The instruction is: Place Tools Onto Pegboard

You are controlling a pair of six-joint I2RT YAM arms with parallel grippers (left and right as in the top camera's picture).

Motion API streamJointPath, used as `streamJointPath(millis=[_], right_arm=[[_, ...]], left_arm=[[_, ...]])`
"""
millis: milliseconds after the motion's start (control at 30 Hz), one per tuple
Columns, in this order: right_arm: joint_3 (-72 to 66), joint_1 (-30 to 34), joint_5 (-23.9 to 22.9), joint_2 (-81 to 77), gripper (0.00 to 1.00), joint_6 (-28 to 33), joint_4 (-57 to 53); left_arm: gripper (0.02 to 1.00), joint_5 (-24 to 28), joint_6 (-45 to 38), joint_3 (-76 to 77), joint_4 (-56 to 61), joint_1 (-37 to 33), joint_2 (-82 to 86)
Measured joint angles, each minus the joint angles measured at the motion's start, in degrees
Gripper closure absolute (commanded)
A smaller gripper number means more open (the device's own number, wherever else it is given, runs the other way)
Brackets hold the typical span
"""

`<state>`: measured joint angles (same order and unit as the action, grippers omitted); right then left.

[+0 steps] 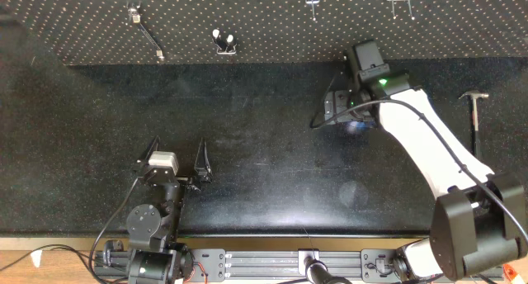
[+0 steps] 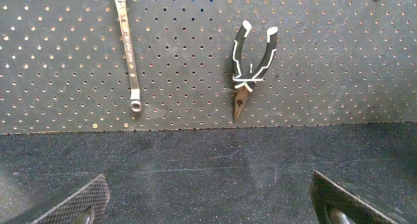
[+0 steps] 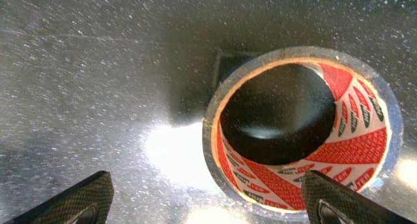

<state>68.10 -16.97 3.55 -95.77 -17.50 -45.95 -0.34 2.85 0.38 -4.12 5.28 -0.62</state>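
right gripper (image 3: 205, 188): fingers spread wide apart, nothing between them. it hangs over the tape roll (image 3: 303, 129), which lies flat on the black table (image 1: 264, 152), hole up, red-and-white print on the inner core. the roll is not centred in the gap: one fingertip (image 3: 339, 195) overlaps the roll's rim, and the other fingertip (image 3: 75, 201) stands over bare table well to the side. cannot tell whether any finger touches the roll. in the top view the right arm reaches up to the far part of the table, near the pegboard (image 1: 264, 20). left gripper (image 1: 178, 145): fingers likewise apart, holding nothing, well above the table near its own base, facing the pegboard. on the board: wrench (image 2: 128, 48) hung upright, pliers (image 2: 251, 64) hung nose down beside it, the two apart. two bare hooks (image 1: 312, 3) (image 1: 400, 3) further right on the board. hammer (image 1: 474, 111) lies on the table at the right edge, head toward the board, well apart from the roll.
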Motion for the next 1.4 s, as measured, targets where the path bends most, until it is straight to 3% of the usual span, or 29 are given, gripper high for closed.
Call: streamJointPath(millis=[367,400,467,500,533,833,1000,1167,1233,1400], right_arm=[[2.86,-1.27,-3.72,-4.66,0.069,0.66,-0.37],[2.86,-1.27,-3.74,-5.07,0.143,0.87,-0.37],[2.89,-1.27,-3.76,-6.32,0.684,1.53,-0.37],[2.89,-1.27,-3.91,-6.78,0.866,1.51,-0.35],[2.89,-1.27,-4.33,-6.8,0.919,1.73,-0.37],[3.02,-1.27,-8.83,-4.66,0.923,1.75,-1.07],[3.06,-1.38,-7.34,14.29,0.925,1.68,0.59],[3.45,-10.23,-6.93,25.51,0.925,1.73,14.73],[3.41,-13.86,-9.75,24.9,0.925,1.7,18.62],[3.39,-22.51,-23.47,19.28,0.923,1.73,30.42]], left_arm=[[0.023,-0.02,0.0,0.0,0.0,0.0,0.0],[0.023,0.0,0.0,0.0,0.0,0.0,0.0],[0.023,0.0,0.0,0.0,0.0,0.0,0.0],[0.023,0.0,0.0,0.0,0.0,0.0,0.0],[0.023,0.0,0.0,0.0,0.0,0.0,0.0],[0.023,-0.02,0.0,0.0,0.0,0.0,0.0],[0.023,0.0,0.0,0.0,0.0,0.0,-0.04],[0.023,0.0,0.0,0.0,-0.02,0.0,0.0],[0.023,0.0,0.0,0.0,0.0,0.0,0.0],[0.023,0.0,0.0,0.0,0.0,0.0,0.0]])
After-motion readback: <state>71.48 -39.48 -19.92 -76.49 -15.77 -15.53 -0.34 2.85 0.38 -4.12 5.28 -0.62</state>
